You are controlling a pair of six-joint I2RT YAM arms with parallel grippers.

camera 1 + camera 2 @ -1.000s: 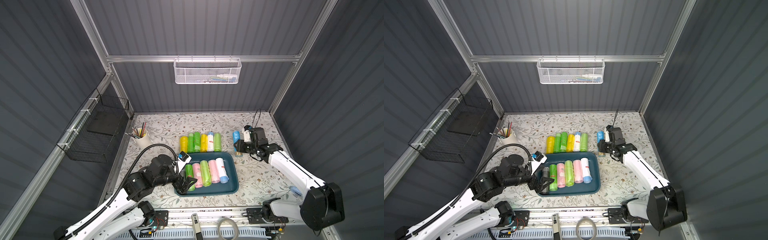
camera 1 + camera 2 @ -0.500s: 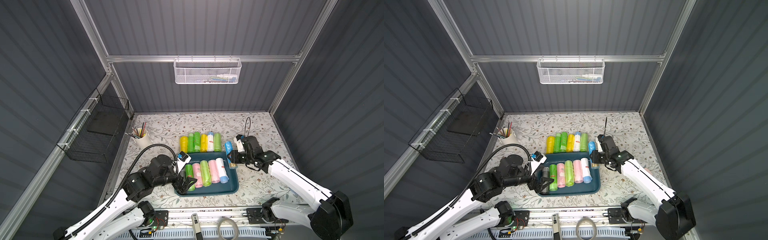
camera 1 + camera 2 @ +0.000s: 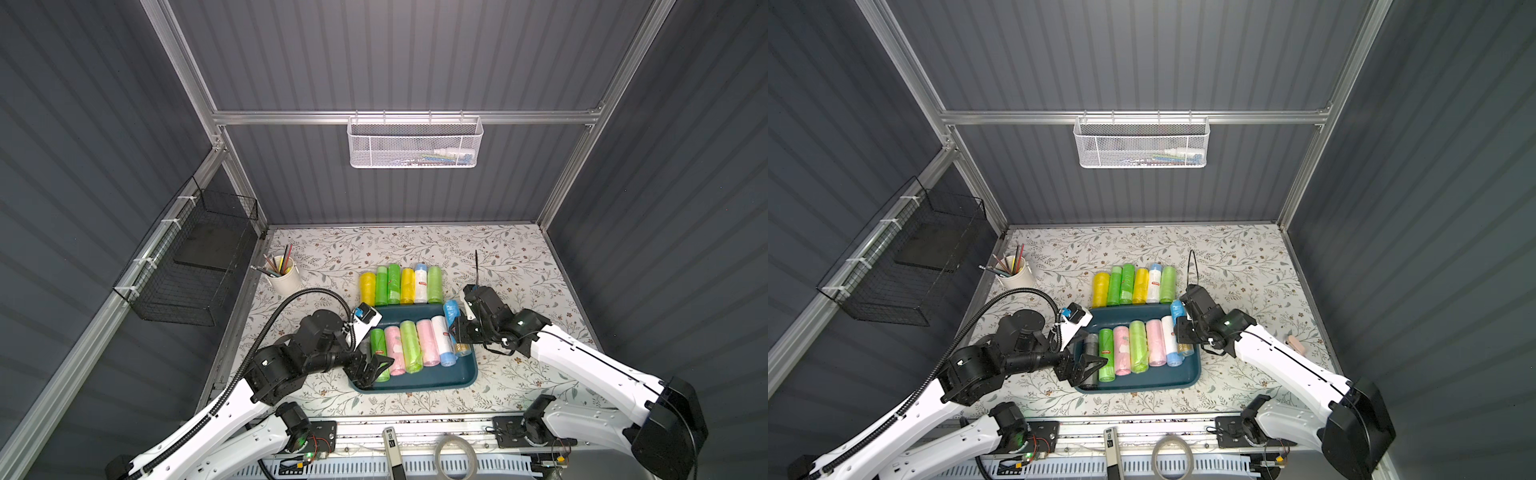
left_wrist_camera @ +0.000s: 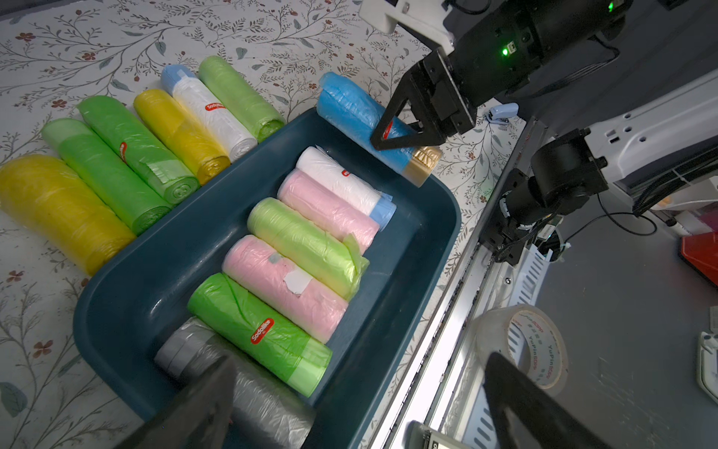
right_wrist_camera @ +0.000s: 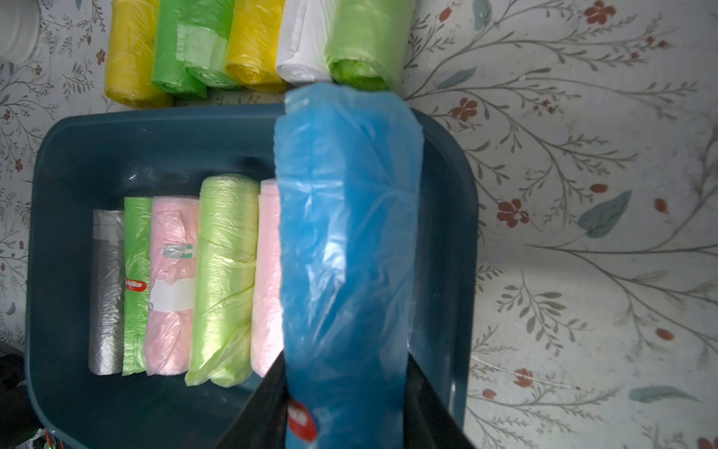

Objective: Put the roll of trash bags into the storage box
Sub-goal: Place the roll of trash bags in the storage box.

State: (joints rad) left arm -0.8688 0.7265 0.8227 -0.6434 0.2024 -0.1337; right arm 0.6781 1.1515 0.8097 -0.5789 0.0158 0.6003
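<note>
top views: my right gripper point(image 3: 458, 334) is clamped on the blue roll of trash bags point(image 3: 450, 311), held lengthwise over the right rim of the storage box point(image 3: 415, 384), likely to land beside the white roll point(image 3: 441, 340). left gripper point(image 3: 374, 368) is spread wide at the box's near-left corner.
left wrist: the roll hangs above the rim, not yet down.
right wrist: loose rolls point(image 5: 252, 42) crowd just behind the box, and the free slot looks narrow.

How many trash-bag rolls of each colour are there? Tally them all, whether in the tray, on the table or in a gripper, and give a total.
yellow rolls: 2
green rolls: 5
pink rolls: 2
white rolls: 2
grey roll: 1
blue roll: 1
Total: 13
</note>
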